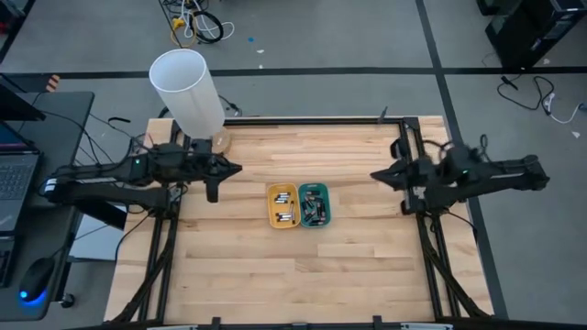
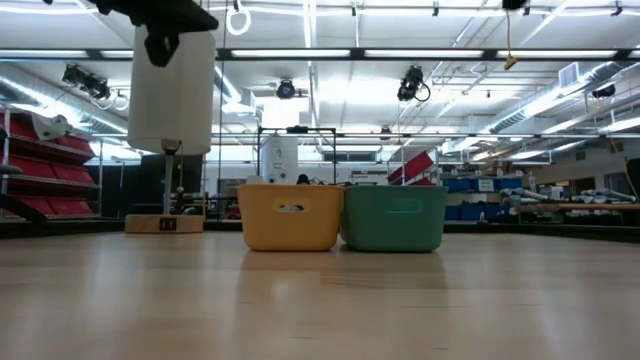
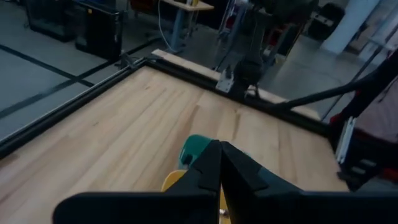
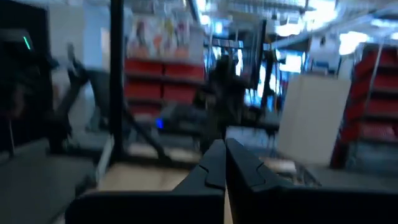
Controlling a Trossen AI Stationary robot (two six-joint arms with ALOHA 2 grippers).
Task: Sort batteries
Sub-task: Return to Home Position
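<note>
The jaws of the left gripper [image 3: 219, 149] are seen clenched together with nothing between them, held above the table [image 1: 348, 266] to the left of the trays. The jaws of the right gripper [image 4: 224, 146] are likewise pressed closed and empty, raised at the table's right side. Between the arms, silvery batteries [image 1: 283, 207] are laid in the yellow tray [image 1: 269, 206] and dark batteries [image 1: 315, 206] in the teal tray [image 1: 327, 206]. The trays are set touching, side by side, mid-table. A white cylinder [image 1: 188, 92] is stood beside the left arm.

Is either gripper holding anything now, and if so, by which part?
Nothing is held. The left gripper and the right gripper are both shut and empty, away from the batteries.
</note>
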